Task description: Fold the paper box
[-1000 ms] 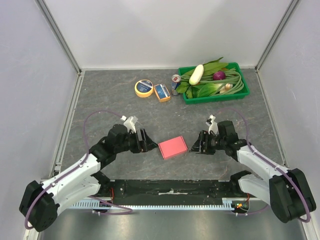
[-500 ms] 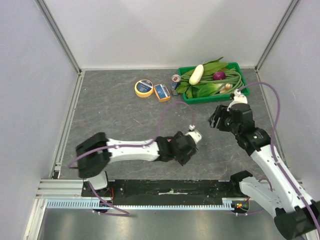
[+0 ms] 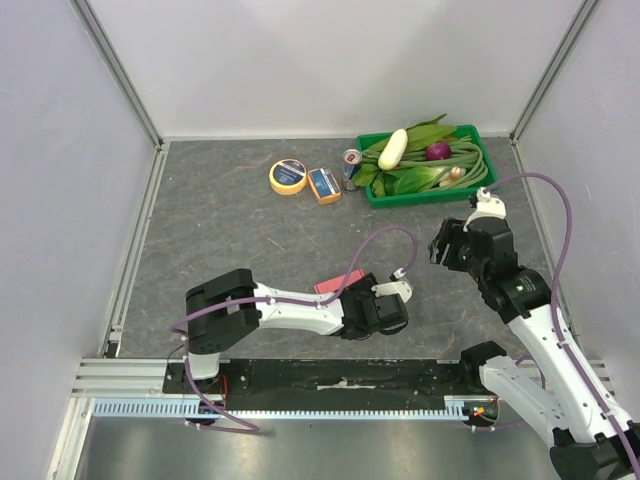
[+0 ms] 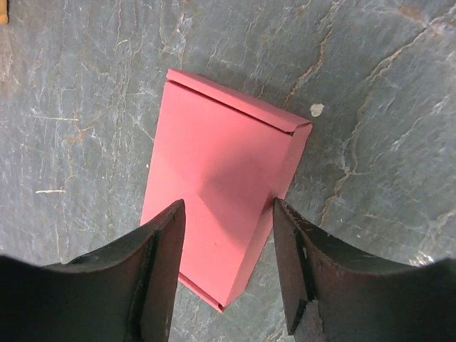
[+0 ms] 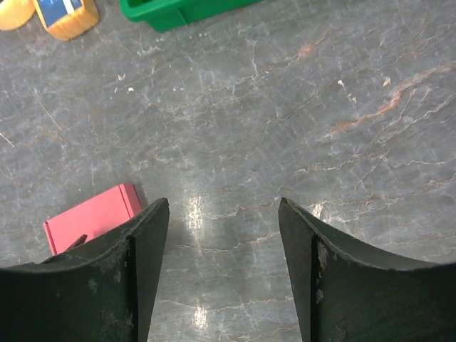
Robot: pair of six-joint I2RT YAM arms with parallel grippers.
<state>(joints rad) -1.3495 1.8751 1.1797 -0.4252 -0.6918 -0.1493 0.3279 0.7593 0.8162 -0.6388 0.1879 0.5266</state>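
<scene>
Our left fingers (image 4: 160,271) now straddle the pink-red card box (image 4: 221,142), grip unclear; right fingers (image 5: 142,263), withdrawn toward 2 o'clock, gape wide.

The paper box (image 4: 221,174) (image 3: 335,285) (image 5: 91,215), pink-red card folded into a closed, shallow rectangular form with a flap seam along one short end, lies flat and askew on the counter near the middle of its near edge.
</scene>
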